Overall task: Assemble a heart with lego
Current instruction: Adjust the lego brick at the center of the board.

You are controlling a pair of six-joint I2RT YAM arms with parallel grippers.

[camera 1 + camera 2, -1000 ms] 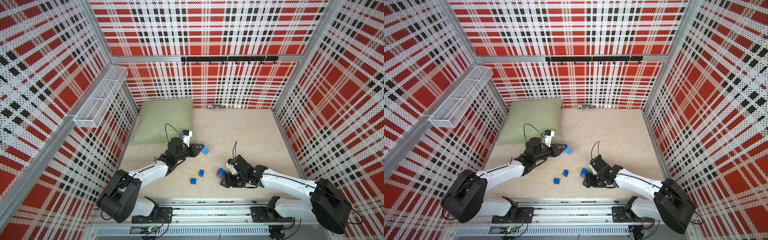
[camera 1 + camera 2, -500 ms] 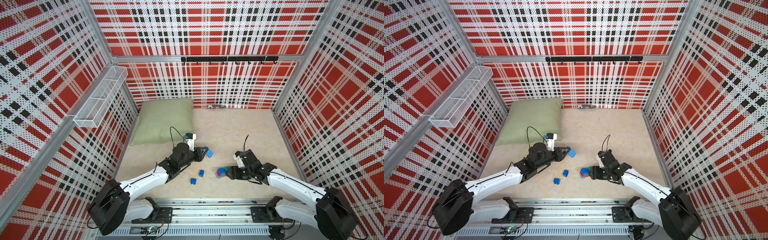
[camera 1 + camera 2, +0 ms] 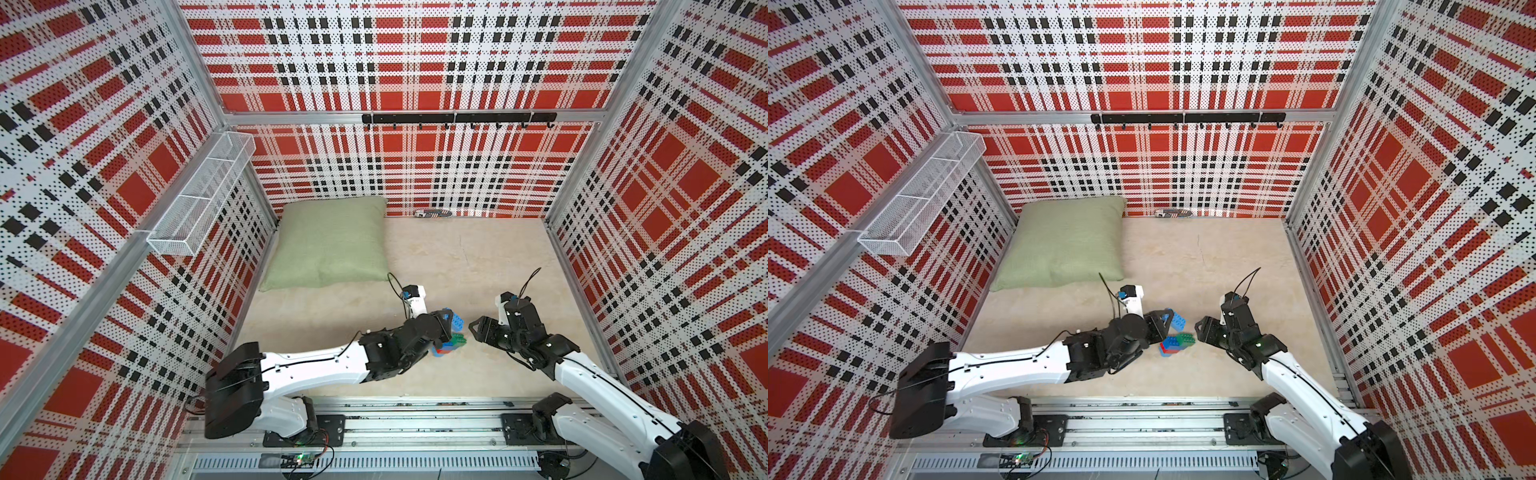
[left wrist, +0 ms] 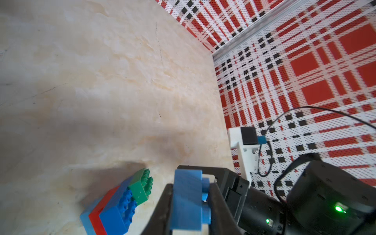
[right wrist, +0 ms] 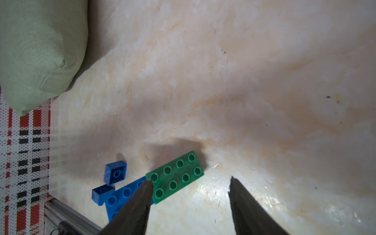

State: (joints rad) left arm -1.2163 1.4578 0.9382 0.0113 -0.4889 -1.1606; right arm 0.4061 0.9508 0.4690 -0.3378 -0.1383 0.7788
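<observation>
Several bricks, blue, red and green, are already joined into the heart (image 3: 1177, 345), which lies on the table (image 5: 264, 101) between the two grippers. The left gripper (image 4: 191, 190) is clamped on a light blue brick (image 4: 186, 205), close beside the heart and not yet attached. The right gripper (image 5: 190, 181) stands open and empty next to the green brick (image 5: 175, 177). Two small blue bricks (image 5: 115, 172) lie loose nearby; assembly appears partly complete.
</observation>
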